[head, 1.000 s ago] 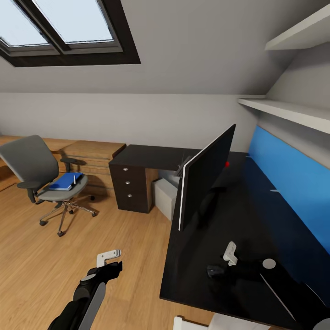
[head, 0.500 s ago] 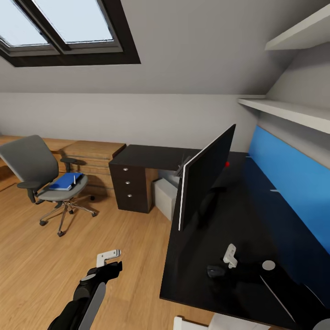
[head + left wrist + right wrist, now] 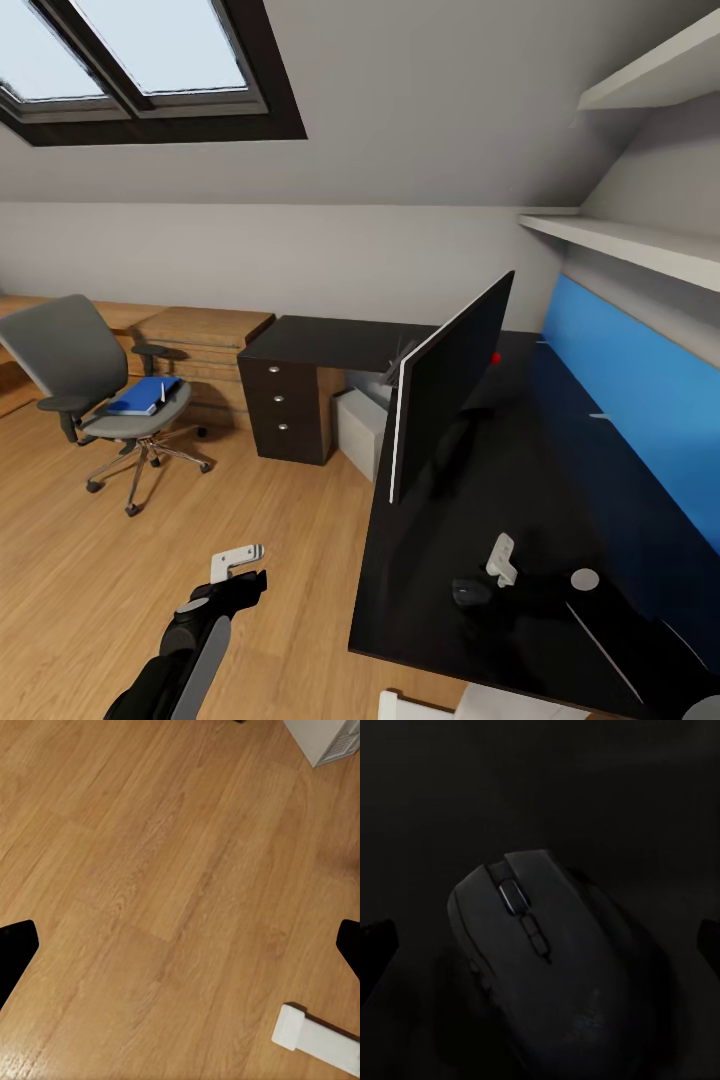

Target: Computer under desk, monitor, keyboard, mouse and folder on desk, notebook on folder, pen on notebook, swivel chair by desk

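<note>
From my seat, the mouse (image 3: 544,971) lies on the desk (image 3: 560,470) near its front edge, and my right gripper (image 3: 540,937) hangs over it with its fingers spread wide to either side, touching nothing. My left gripper (image 3: 238,562) hovers over the wooden floor (image 3: 150,870) off the desk's left edge, fingers apart and empty. The folder (image 3: 142,395) lies on the swivel chair (image 3: 85,385) seat, well apart from the desk, where the monitor (image 3: 445,385) stands.
</note>
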{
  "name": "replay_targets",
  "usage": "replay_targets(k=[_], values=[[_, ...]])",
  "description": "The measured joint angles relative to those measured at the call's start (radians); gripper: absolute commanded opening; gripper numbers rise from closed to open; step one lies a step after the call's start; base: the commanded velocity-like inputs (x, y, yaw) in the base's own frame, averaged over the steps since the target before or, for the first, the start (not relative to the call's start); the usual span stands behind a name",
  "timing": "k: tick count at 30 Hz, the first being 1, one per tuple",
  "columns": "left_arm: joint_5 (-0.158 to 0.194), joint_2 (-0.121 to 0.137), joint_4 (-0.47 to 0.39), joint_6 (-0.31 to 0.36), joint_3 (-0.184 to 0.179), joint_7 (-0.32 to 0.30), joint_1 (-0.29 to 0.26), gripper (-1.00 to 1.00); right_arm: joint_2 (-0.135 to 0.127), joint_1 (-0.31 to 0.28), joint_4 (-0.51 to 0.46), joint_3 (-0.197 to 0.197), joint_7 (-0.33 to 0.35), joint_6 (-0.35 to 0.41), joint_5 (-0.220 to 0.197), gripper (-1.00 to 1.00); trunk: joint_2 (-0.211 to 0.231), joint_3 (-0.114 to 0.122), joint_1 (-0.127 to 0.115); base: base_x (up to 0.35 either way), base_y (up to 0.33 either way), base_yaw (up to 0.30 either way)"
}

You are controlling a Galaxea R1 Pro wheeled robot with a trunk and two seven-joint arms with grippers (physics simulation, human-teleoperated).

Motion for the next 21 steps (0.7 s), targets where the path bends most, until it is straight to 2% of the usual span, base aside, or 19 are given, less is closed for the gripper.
replay_targets(k=[14,19,21], values=[[0.0,0.0,0.0,0.0,0.0,0.0,0.0,1.0,0.0,0.0,0.001,-0.001,0.0,0.0,0.0,1.0,0.0,0.0,0.0,0.0,0.0,0.0],[0.0,0.0,0.0,0.0,0.0,-0.001,0.0,1.0,0.0,0.0,0.011,0.001,0.0,0.0,0.001,1.0,-0.035,-0.016,0.019,0.0,0.0,0.0],[0.0,0.0,0.0,0.0,0.0,-0.001,0.0,1.0,0.0,0.0,0.012,0.002,0.0,0.0,0.001,1.0,-0.035,-0.016,0.019,0.0,0.0,0.0]])
